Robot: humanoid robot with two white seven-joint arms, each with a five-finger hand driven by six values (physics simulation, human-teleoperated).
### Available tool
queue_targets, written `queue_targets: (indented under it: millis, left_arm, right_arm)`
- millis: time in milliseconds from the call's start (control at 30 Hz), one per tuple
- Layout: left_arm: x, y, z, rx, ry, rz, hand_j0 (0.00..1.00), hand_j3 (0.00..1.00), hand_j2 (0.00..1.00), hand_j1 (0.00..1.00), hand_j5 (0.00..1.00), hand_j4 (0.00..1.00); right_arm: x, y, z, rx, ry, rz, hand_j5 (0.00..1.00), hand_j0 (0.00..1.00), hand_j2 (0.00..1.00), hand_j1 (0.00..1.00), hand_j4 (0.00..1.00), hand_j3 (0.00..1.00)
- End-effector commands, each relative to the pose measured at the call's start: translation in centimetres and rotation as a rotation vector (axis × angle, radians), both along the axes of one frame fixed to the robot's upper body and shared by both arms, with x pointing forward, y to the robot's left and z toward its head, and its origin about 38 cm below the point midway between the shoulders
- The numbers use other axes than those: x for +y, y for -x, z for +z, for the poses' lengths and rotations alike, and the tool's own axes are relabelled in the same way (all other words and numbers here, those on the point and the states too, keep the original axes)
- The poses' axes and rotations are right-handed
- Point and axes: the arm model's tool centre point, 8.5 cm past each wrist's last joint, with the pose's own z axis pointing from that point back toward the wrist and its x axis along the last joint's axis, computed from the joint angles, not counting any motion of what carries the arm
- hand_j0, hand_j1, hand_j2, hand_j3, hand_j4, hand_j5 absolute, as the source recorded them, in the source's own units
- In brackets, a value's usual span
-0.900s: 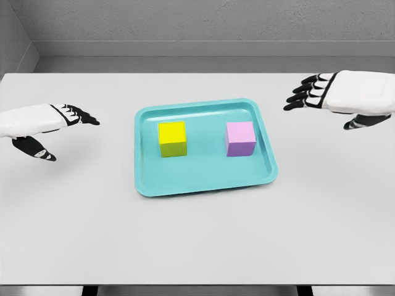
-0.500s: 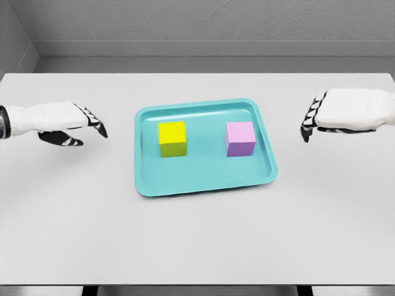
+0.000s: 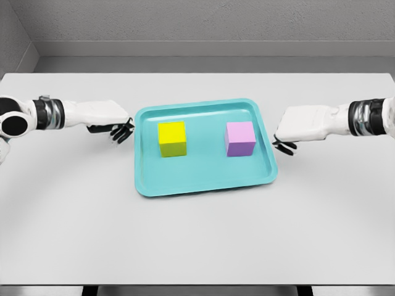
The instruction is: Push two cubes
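Our left hand (image 3: 111,120) sits at the left middle of the frame, just outside the left rim of the teal tray (image 3: 203,185), with its dark fingers curled downward and holding nothing. Our right hand (image 3: 299,126) mirrors it at the right middle, just beside the tray's right rim, palm turned toward the tray; its fingertips are tucked under the palm and it too holds nothing. Neither hand touches a cube.

The yellow cube (image 3: 172,139) rests in the left half of the tray and the purple cube (image 3: 240,138) in the right half, well apart from each other, both upright and flat on the tray floor.

We judge this to be the approach step: the hands are lined up on either side but no push has begun. The next move, as we read it, calls for each hand to clear the raised rim and come against the outer face of its nearer cube, then press inward along the line joining the two.

The cubes have no long axis to speak of. Each shows its top and its front face, with its edges running roughly parallel to the tray's sides. The tray itself is slightly skewed on the white surface (image 3: 197,246), its longer side running left to right across the frame.
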Motion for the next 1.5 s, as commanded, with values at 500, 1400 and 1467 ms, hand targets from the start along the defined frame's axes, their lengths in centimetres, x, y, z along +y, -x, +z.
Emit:
queue_targets:
  millis: [500,1400,1467]
  left_arm:
    - [-5.5,-1.0,-1.1,0.014,-0.022,-0.085,0.03,0.03,0.03,0.03,0.03,0.03]
    - [-6.1,-2.8,0.2,-0.017,-0.039,-0.065,0.04,0.04,0.04,0.04,0.04,0.04]
    - [-4.7,-3.4,0.7,-0.019,-0.049,-0.027,0.04,0.04,0.04,0.04,0.04,0.04]
  right_arm:
    - [2.6,-3.7,-4.1,0.063,0.038,-0.038,0.13,0.13,0.13,0.13,0.13,0.13]
    - [6.7,-6.0,-5.8,0.074,0.063,-0.022,0.13,0.13,0.13,0.13,0.13,0.13]
    - [7.0,-6.1,-5.9,0.068,0.069,-0.019,0.13,0.13,0.13,0.13,0.13,0.13]
